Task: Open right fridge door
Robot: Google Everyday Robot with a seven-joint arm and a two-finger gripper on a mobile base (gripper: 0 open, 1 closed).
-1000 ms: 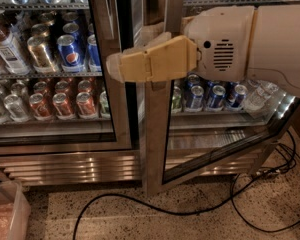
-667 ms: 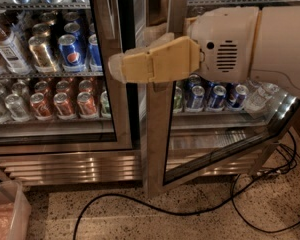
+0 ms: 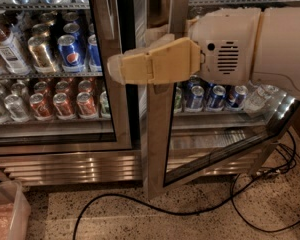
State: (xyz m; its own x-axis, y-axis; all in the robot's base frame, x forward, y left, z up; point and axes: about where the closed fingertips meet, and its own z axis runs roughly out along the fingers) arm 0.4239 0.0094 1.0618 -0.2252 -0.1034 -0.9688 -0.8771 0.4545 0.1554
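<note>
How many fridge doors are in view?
2. The left door, shut, covers the cans. The right door stands ajar; the gripper lies across its steel frame. More may lie outside the view.

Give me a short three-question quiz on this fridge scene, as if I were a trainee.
1. True or false: the right fridge door is fully closed.
2. Where is the gripper? A) down by the grille B) in front of the right door's steel frame, at can-shelf height C) inside the left door's shelves
3. Fill in: a black ____ lies on the floor before the fridge.
Key: 1 false, it stands ajar; 2 B; 3 cable.
</note>
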